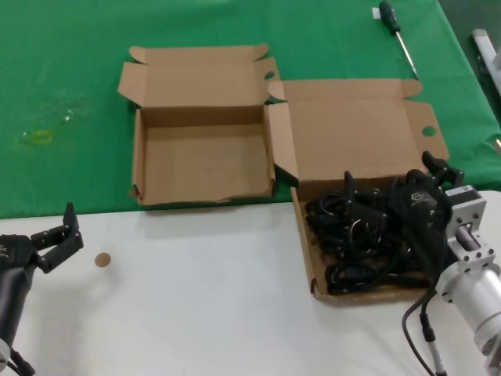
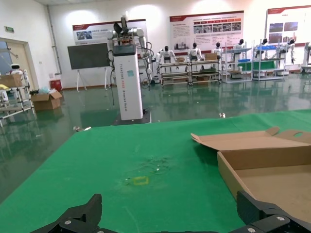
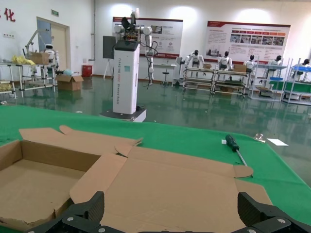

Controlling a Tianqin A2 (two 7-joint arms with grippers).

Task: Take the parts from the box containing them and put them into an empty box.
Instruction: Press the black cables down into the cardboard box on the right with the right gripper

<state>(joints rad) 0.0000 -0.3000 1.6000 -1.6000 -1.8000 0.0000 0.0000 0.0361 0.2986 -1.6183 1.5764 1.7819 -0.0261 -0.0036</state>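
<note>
Nothing is moved yet — our right hand [image 1: 368,205] hangs spread open over the black cables [image 1: 352,251], all lying in the wider box [image 1: 307,258]. The smaller box [image 1: 139,157] sits bare beside it. Our left hand [image 1: 59,235] waits open over the worktop [image 1: 219,313].

The table [image 1: 203,313] is white at the near side, green-covered [image 1: 70,70] farther back. Directly on it — an open empty box [image 1: 200,160], the box containing cables [image 1: 317,270], a screwdriver [image 1: 398,35], a small brown disc [image 1: 102,260].
</note>
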